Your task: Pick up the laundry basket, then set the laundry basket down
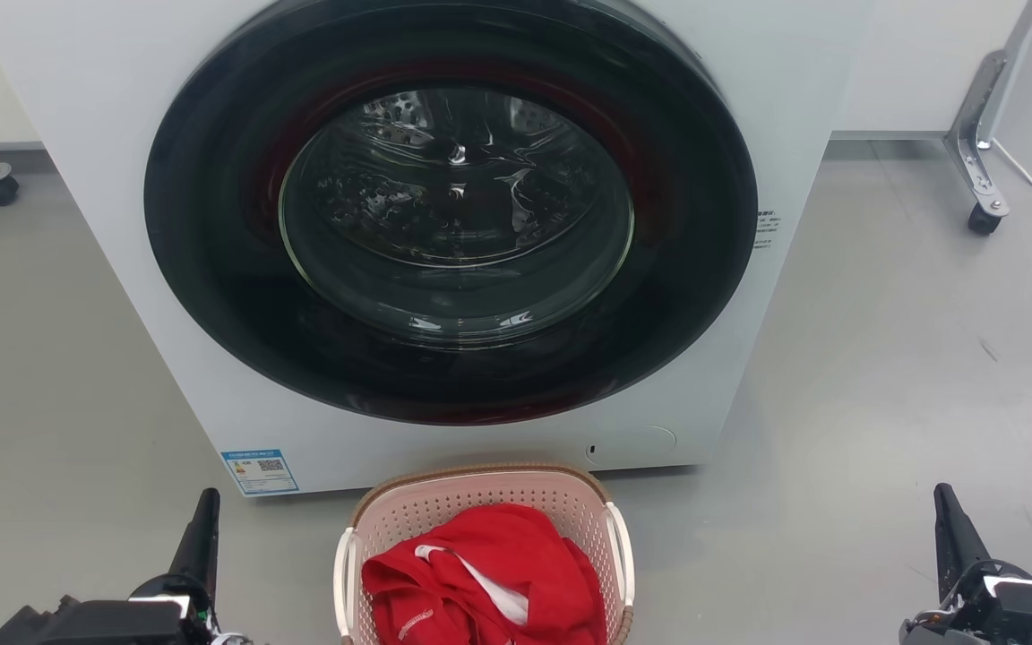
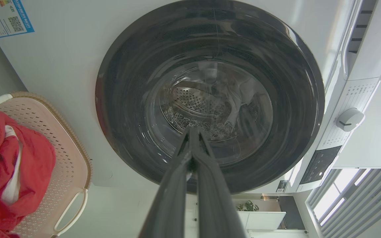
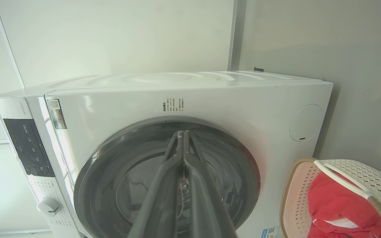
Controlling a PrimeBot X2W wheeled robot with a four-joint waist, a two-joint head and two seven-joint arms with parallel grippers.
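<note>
On the grey floor [image 1: 883, 358] stands a large white front-loading washing machine [image 1: 104, 269] with a round dark glass door. Just before it sits the pale pink perforated plastic laundry basket [image 1: 480, 491], holding a red garment [image 1: 489, 564]. Well apart on either side, the left gripper [image 1: 208, 503] and right gripper [image 1: 944, 502] hold nothing, fingers pressed together.

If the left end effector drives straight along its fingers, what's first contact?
Likely the washing machine door glass: the left end effector aims at its lower middle. Depth unclear.
</note>
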